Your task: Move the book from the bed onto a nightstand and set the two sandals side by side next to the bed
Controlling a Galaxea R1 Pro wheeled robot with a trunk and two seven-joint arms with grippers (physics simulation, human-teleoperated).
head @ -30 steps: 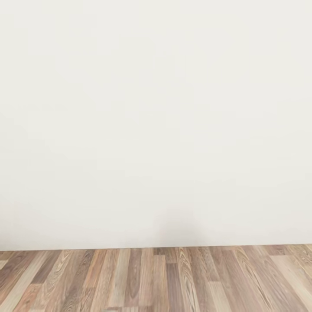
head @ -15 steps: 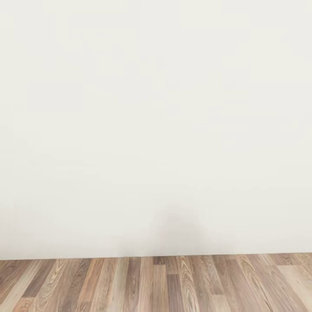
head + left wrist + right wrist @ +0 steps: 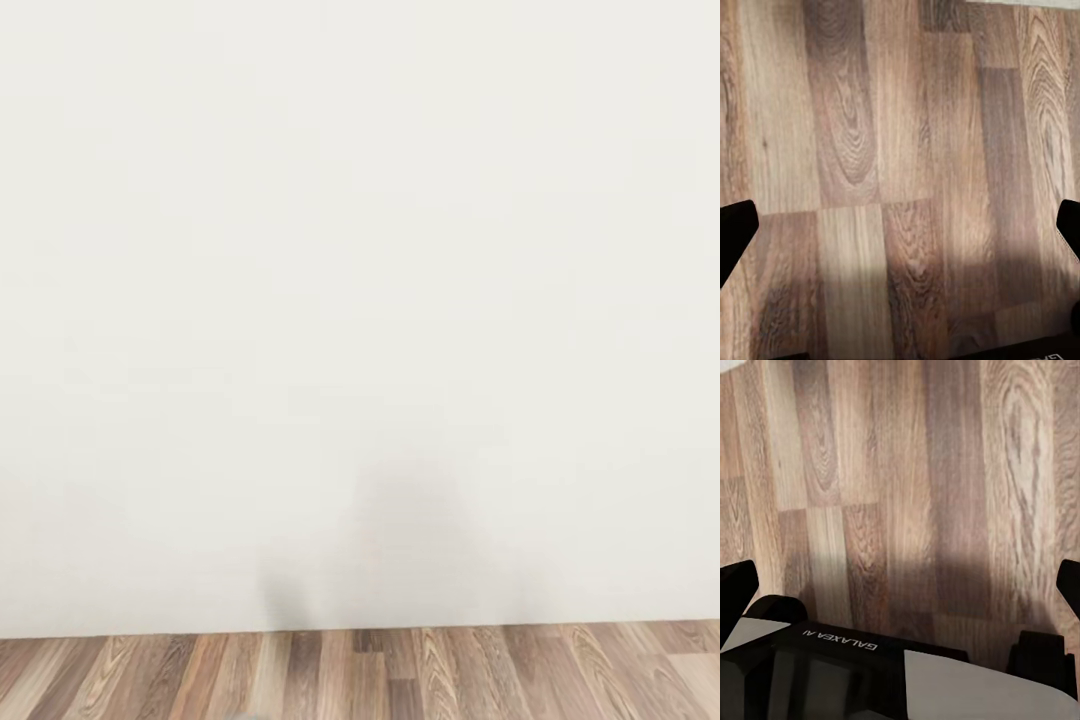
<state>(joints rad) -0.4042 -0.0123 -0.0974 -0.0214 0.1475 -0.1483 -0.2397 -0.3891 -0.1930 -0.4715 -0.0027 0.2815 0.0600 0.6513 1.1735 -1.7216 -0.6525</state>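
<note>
My head camera faces a plain off-white wall [image 3: 360,280] at close range, with a narrow strip of wood-plank floor [image 3: 450,675] at its foot and a faint grey shadow on the wall. Both arms hang with wrist cameras aimed at the planks. My left gripper [image 3: 900,225] is spread wide with nothing between its dark fingertips [image 3: 735,229]; my right gripper [image 3: 900,585] is likewise spread and empty, above a part of my own body marked GALAXEA [image 3: 840,641]. The book, bed, nightstand and sandals are out of frame, so their positions cannot be stated. Risk from here: the wall appears near — though range is hard to judge — and driving forward could strike it, while turning blind could swing the arms into unseen furniture.
</note>
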